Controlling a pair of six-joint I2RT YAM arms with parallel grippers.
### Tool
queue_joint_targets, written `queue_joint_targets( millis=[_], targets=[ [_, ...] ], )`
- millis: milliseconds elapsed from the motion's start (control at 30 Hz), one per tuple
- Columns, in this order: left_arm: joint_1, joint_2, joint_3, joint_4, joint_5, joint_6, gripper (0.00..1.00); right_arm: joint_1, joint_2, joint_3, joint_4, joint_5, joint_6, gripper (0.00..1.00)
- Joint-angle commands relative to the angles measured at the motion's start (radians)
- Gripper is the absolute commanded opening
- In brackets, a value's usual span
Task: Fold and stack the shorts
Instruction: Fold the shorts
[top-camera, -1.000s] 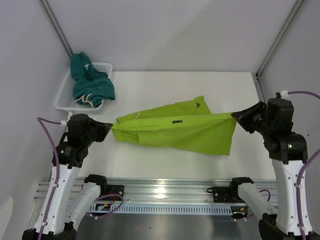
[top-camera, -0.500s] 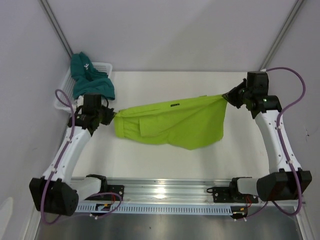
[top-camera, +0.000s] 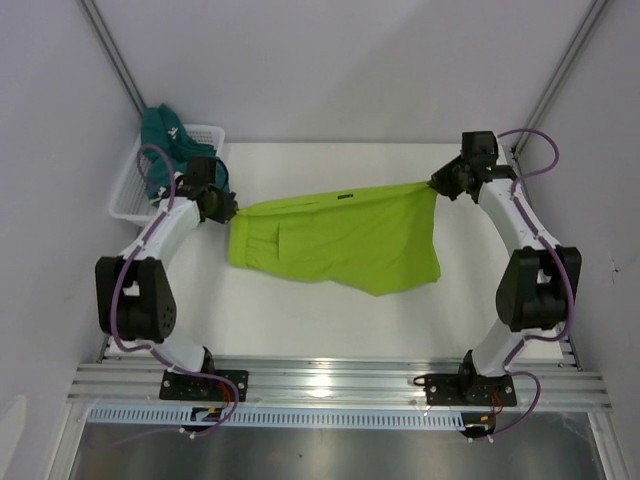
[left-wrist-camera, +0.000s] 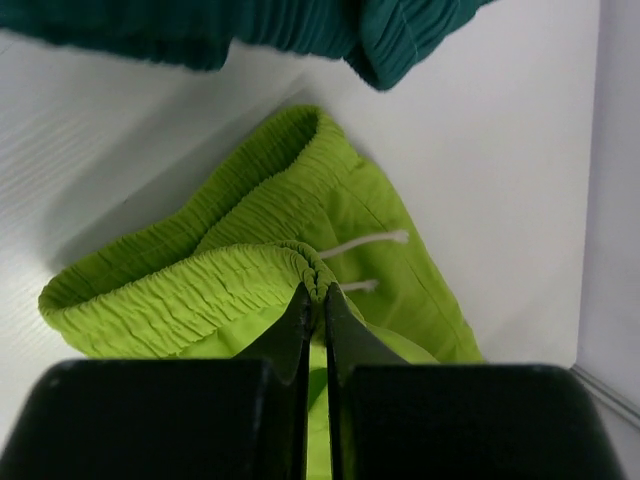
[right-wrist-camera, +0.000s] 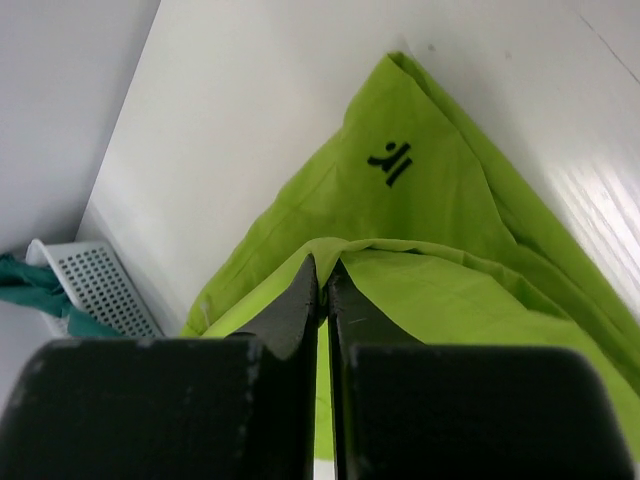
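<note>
top external: shorts (top-camera: 340, 240) stretched, edges pinched

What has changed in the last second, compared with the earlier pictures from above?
The left hand and the right hand carried the lime green shorts, stretched between them, toward the far side of the table. Both stayed shut on them. The dark teal shorts stayed in the basket.

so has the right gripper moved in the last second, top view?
Yes. The right gripper, shut on the lime green fabric shorts, has gone toward the far edge of the white table, away from the aluminium rail, and slightly left.
</note>
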Motion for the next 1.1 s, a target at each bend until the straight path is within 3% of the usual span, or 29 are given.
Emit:
queue_joint_targets(
  millis=[0, 167, 233, 267, 300, 367, 400, 433, 467, 500, 733, 1067],
  targets=[
    [0.036, 0.076, 0.091, 0.007, -0.061, 0.013, 0.00, -0.019, 0.087, 0.097, 0.126, 0.058, -0.018, 0.00],
    [0.044, 0.222, 0.206, -0.001, -0.050, 0.016, 0.00, -0.016, 0.216, 0.166, 0.175, 0.052, -0.014, 0.00],
    [0.052, 0.286, 0.264, -0.009, -0.030, 0.032, 0.33, -0.016, 0.251, 0.175, 0.205, 0.022, -0.014, 0.03],
    [0.053, 0.304, 0.273, 0.016, 0.012, 0.049, 0.43, -0.014, 0.268, 0.178, 0.210, 0.011, -0.012, 0.05],
    [0.053, 0.318, 0.289, 0.027, 0.031, 0.065, 0.58, -0.014, 0.296, 0.184, 0.215, 0.006, -0.014, 0.18],
    [0.053, 0.344, 0.304, 0.033, 0.048, 0.074, 0.72, -0.011, 0.316, 0.186, 0.245, -0.012, -0.028, 0.39],
    [0.053, 0.344, 0.304, 0.043, 0.048, 0.075, 0.91, -0.008, 0.322, 0.187, 0.250, -0.011, -0.031, 0.63],
    [0.053, 0.343, 0.304, 0.042, 0.043, 0.077, 0.99, -0.005, 0.330, 0.189, 0.261, -0.005, -0.038, 0.76],
    [0.053, 0.337, 0.304, 0.037, 0.036, 0.079, 0.99, -0.004, 0.333, 0.195, 0.256, 0.004, -0.044, 0.92],
    [0.053, 0.332, 0.309, 0.024, 0.020, 0.088, 0.99, 0.001, 0.336, 0.206, 0.247, 0.011, -0.064, 0.99],
    [0.053, 0.240, 0.265, 0.065, 0.045, 0.262, 0.99, 0.015, 0.244, 0.180, 0.229, 0.011, -0.190, 0.99],
    [0.040, 0.084, -0.039, 0.276, 0.269, 0.526, 0.99, 0.146, 0.061, -0.098, 0.396, -0.106, -0.320, 0.88]
  ],
)
